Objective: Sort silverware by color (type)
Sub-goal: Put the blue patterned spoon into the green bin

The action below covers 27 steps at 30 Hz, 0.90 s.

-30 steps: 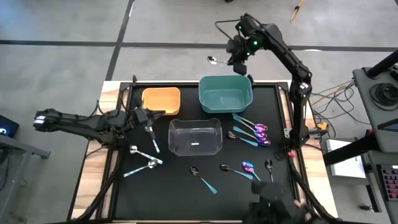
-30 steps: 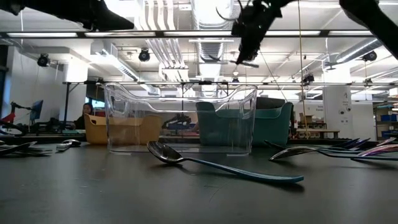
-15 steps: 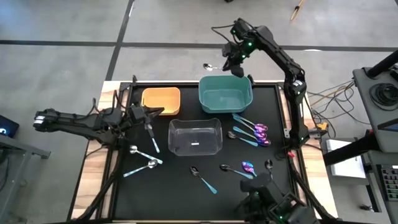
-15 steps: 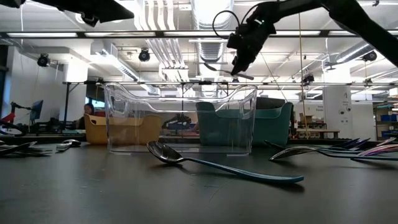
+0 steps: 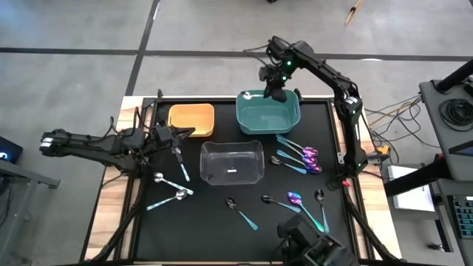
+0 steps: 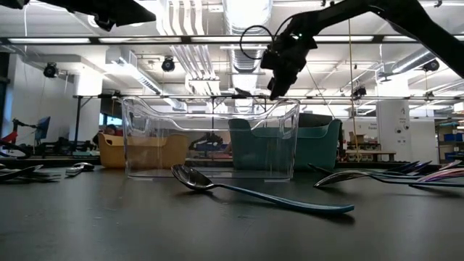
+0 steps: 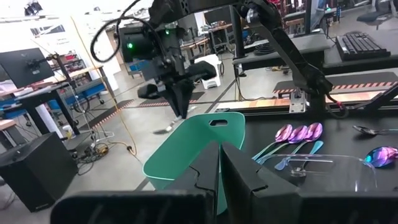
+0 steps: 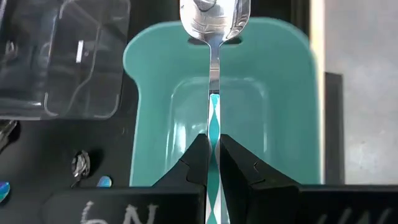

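High view. Right gripper hangs over the teal bin at about 12 o'clock of the black mat, fingers pinched on a silver-bowled spoon whose bowl juts toward the bin's 10 o'clock corner. Left gripper waits closed and empty at 9 o'clock, between the orange bin and two silver spoons lying at 7 o'clock. Clear bin sits at centre. Purple-bowled spoons lie clustered at 3 o'clock. More loose spoons are scattered from 6 to 4 o'clock.

Low view. Right gripper is well above the clear bin and the teal bin behind it. One dark spoon lies in the foreground, apart from everything.

Left wrist view. The left arm's own fingers are pressed together with nothing between them. The right gripper shows farther off, above the teal bin.

Right wrist view. Fingers clamp the teal handle of the held spoon. Its bowl reaches past the teal bin's rim, and the handle lies along the bin's middle.

Step in hand: drop into teal bin. Advice: draw back until the bowl is inside the rim, lower closer, then release, so the spoon cannot tip out over the edge.
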Tool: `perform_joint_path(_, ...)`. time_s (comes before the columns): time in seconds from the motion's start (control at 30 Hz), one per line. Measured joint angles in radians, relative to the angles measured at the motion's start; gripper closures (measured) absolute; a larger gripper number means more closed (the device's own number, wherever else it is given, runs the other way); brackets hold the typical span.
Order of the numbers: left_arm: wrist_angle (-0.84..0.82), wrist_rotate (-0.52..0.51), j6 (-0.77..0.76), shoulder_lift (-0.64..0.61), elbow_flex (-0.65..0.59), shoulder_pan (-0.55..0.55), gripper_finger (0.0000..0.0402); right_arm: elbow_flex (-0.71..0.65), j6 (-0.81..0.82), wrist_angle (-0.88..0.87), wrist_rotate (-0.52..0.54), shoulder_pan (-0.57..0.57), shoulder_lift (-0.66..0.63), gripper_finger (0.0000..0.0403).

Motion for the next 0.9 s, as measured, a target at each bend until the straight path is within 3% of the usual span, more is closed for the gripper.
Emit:
perform_joint_path(0.1,0.000,-0.004,0.014,0.000,0.000,0.000,0.0401,-0.062,0.029,0.017,0.027,0.023,-0.026,0.0391)
perform_joint_path(0.23,0.001,-0.006,0.018,0.000,0.000,0.000,0.0401,-0.212,0.093,0.133,0.142,0.058,-0.119,0.0391)
perform_joint_path(0.4,0.001,-0.008,0.036,0.000,0.000,0.000,0.0401,-0.488,0.147,0.414,0.187,0.077,-0.310,0.0391)
perform_joint_path(0.53,0.003,-0.008,0.056,0.000,0.000,0.000,0.0401,-0.691,0.173,0.663,0.359,0.077,-0.456,0.0391)
perform_joint_path(0.6,0.004,-0.008,0.057,0.000,0.000,0.000,0.0401,-0.766,0.168,0.734,0.389,0.075,-0.501,0.0391)
perform_joint_path(0.9,0.013,-0.008,0.045,0.003,0.000,0.000,0.0401,-0.833,0.168,0.779,0.391,0.074,-0.521,0.0391)
